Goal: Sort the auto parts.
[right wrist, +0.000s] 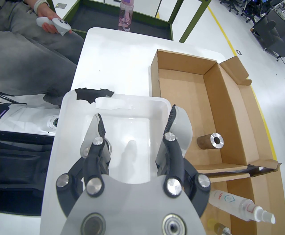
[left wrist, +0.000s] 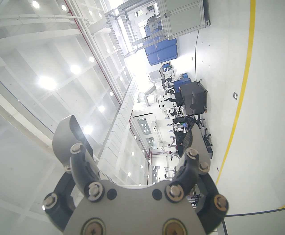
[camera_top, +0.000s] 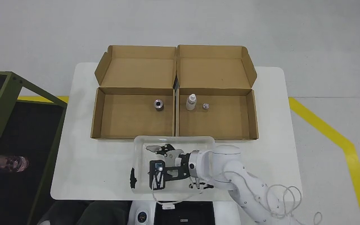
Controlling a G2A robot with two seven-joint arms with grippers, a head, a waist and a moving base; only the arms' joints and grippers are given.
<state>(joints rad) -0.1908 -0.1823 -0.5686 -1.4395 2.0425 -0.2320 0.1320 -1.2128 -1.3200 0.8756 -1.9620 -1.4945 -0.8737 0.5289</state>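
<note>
My right gripper (right wrist: 134, 124) (camera_top: 160, 163) hangs open over the white plastic bin (right wrist: 66, 115) (camera_top: 175, 139) at the table's front, with nothing between its fingers. A round metal part (right wrist: 109, 146) lies in the bin, mostly hidden behind one finger. In the left cardboard box (camera_top: 104, 126) lies a metal cylinder (camera_top: 157, 104) (right wrist: 211, 141). The right cardboard box (camera_top: 247, 126) holds a white spray bottle (camera_top: 191, 102) (right wrist: 236, 207) and a small metal part (camera_top: 206, 106). My left gripper (left wrist: 133, 135) is open, holds nothing, and points out across the room.
Both boxes have their lids (camera_top: 140, 67) folded back toward the table's far edge. Black tape (right wrist: 93, 94) sticks on the bin's rim. A dark green stand (camera_top: 17, 95) sits left of the table, with a pink bottle (right wrist: 125, 15) on it.
</note>
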